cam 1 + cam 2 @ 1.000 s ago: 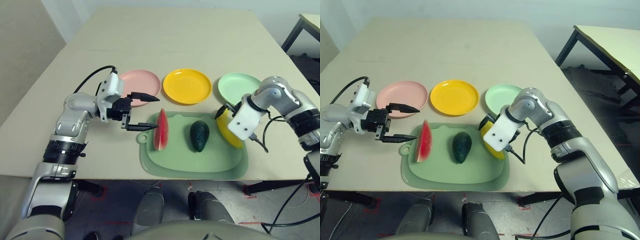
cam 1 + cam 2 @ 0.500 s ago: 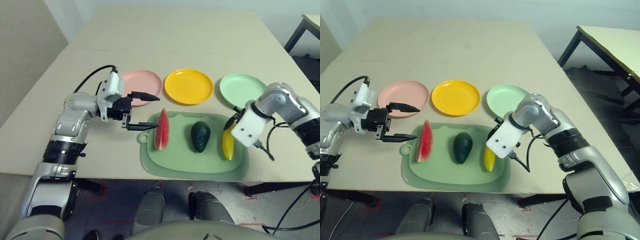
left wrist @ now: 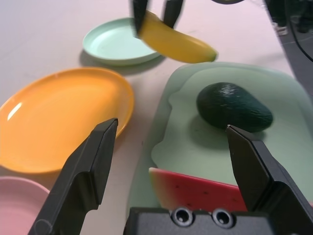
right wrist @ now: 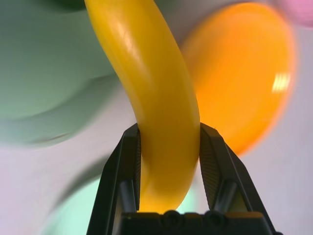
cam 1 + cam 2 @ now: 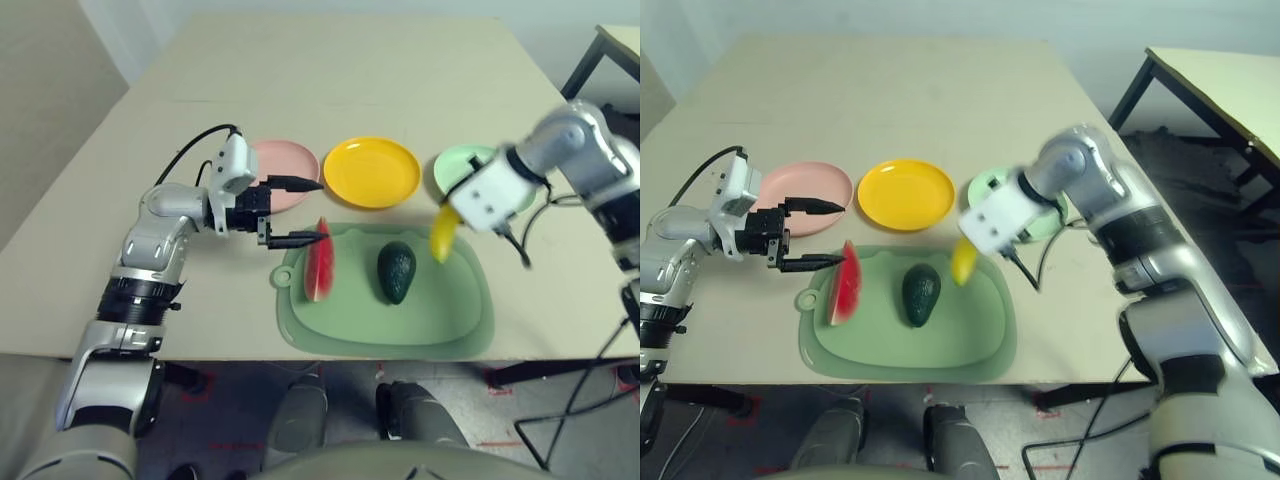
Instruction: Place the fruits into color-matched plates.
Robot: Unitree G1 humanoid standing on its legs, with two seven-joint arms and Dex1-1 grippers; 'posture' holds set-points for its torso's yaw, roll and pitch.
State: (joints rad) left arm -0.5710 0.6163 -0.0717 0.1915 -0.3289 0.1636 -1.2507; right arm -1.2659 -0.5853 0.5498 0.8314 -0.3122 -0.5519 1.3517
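Left eye view: the right end effector (image 5: 447,212) pinches the banana (image 5: 441,234), which hangs in the air over the far right corner of the mat (image 5: 440,325), in front of the green plate (image 5: 455,165). The left end effector (image 5: 305,211), fingers spread, points at the top of the watermelon (image 5: 318,260), which stands on the mat's left part. The avocado (image 5: 396,271) lies mid-mat. The pink plate (image 5: 283,162) and yellow plate (image 5: 372,171) sit on the surface (image 5: 330,70) beyond the mat.

Left wrist view: the spread fingers (image 3: 85,174) frame the watermelon's rim, the avocado and the lifted banana.

Right wrist view: the fingers (image 4: 123,169) clamp the banana near one end.
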